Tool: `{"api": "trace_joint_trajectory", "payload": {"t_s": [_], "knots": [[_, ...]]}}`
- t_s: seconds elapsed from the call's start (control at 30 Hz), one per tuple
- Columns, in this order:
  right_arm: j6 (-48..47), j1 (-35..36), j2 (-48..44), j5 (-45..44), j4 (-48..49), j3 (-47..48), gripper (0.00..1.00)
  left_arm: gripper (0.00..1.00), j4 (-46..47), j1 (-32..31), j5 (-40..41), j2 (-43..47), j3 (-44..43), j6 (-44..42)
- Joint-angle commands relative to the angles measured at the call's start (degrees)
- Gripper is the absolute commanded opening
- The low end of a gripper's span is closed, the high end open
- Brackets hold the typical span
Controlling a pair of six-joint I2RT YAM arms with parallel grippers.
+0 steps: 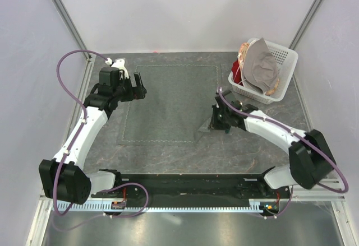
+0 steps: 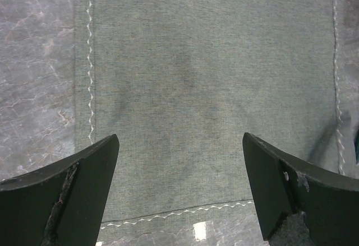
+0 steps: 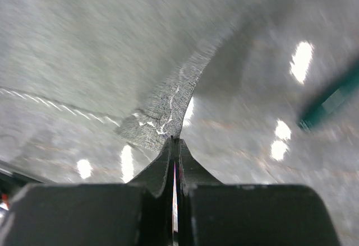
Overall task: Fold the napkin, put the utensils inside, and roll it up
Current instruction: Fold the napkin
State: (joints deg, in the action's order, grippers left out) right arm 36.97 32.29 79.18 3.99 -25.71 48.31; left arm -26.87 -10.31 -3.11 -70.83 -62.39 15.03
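While napkin (image 1: 168, 103) lies flat on worktop (image 1: 168, 162), top view: right gripper (image 1: 216, 124) at its near-right corner, nearer for fold; left gripper (image 1: 140, 84) over far-left edge. Left wrist: jaws wide, empty. Right wrist: jaws closed, pinching raised corner; teal-handled spoon (image 3: 331, 100) just right.

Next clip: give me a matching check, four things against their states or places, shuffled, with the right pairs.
1 left gripper
2 right gripper
3 dark grey-green cloth napkin
4 white plastic basket

A far right, holding a paler cloth
B shut on a napkin corner
C open above the napkin
D spread on the table

Pairs: 1-C, 2-B, 3-D, 4-A
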Motion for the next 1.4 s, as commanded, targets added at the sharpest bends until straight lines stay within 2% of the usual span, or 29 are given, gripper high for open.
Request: {"api": "trace_joint_trajectory", "payload": {"t_s": [0.0,0.23,0.33,0.43,0.47,0.5,0.53,0.63,0.73,0.9,1.07,1.2,1.23,1.37], "knots": [[-0.32,1.45,8.69,-0.92,3.12,8.88,0.00,0.98,2.17,0.11,-1.54,0.78,0.16,-1.93],[-2.34,4.09,30.56,2.33,6.64,32.67,0.00,0.97,3.93,0.11,-7.77,-0.36,1.30,-2.19],[-2.52,4.97,37.60,4.35,6.91,41.64,0.00,0.94,5.94,0.02,-13.39,-1.50,2.27,-1.93],[-2.26,5.23,40.87,5.94,6.91,46.41,0.00,0.91,7.71,-0.33,-17.97,-3.52,3.41,-1.14],[-2.43,5.15,41.06,5.94,6.91,46.78,0.03,0.90,8.76,-1.11,-18.76,-4.05,3.68,-0.88],[-2.69,5.06,40.97,5.86,6.99,46.87,0.11,0.89,9.20,-1.38,-19.90,-4.75,3.77,-0.70],[-2.95,5.06,39.84,5.94,6.91,46.44,0.23,0.88,9.56,-1.91,-20.35,-5.54,4.03,-0.53],[-4.01,3.92,34.85,5.59,6.99,42.68,0.51,0.84,11.58,-3.84,-20.79,-9.14,3.60,-0.09],[-4.71,1.55,27.30,5.33,7.70,36.18,0.60,0.82,12.98,-4.99,-21.49,-14.15,1.58,0.35],[-6.56,-4.69,15.41,6.21,9.37,24.14,0.63,0.75,13.51,-8.41,-17.12,-23.36,-2.73,-2.54],[-7.79,-8.20,5.56,8.14,9.19,17.35,0.65,0.70,14.48,-12.01,-12.10,-31.20,-8.27,-6.31],[-8.05,-9.53,0.20,9.72,8.66,12.26,0.66,0.57,14.48,-12.72,-3.68,-34.37,-9.50,-7.56],[-8.23,-9.70,-1.55,9.90,8.49,11.55,0.66,0.57,14.48,-12.72,-2.52,-34.81,-9.50,-7.56],[-8.58,-10.58,-4.47,10.25,7.79,8.73,0.67,0.56,15.53,-12.81,-3.82,-37.27,-9.68,-8.69]]}}
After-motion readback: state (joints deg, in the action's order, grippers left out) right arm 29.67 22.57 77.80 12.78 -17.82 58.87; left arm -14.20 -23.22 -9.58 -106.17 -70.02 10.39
